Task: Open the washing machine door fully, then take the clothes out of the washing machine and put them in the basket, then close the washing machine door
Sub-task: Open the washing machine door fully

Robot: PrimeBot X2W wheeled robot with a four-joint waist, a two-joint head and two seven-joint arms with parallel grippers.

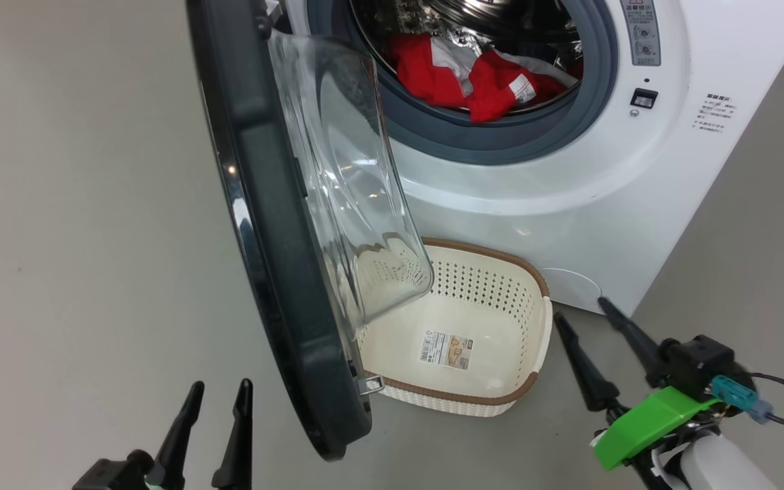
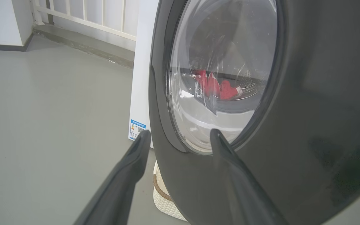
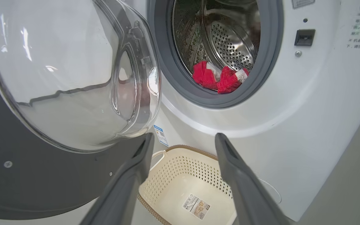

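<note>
Right tool [image 1: 579,307] spread, empty, beside basket [image 1: 480,292]; left tool [image 1: 222,383] likewise near door [image 1: 263,204] — clothes [image 1: 494,88] well apart.

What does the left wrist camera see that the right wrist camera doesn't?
Left wrist view: the black outer face of the washing machine door, a white railing behind, and the open left gripper. Right wrist view: the door's inner side, the label inside the basket, the latch socket, and the open right gripper. Both: the door's glass, the red clothes in the drum, the basket, the blue sticker.
</note>
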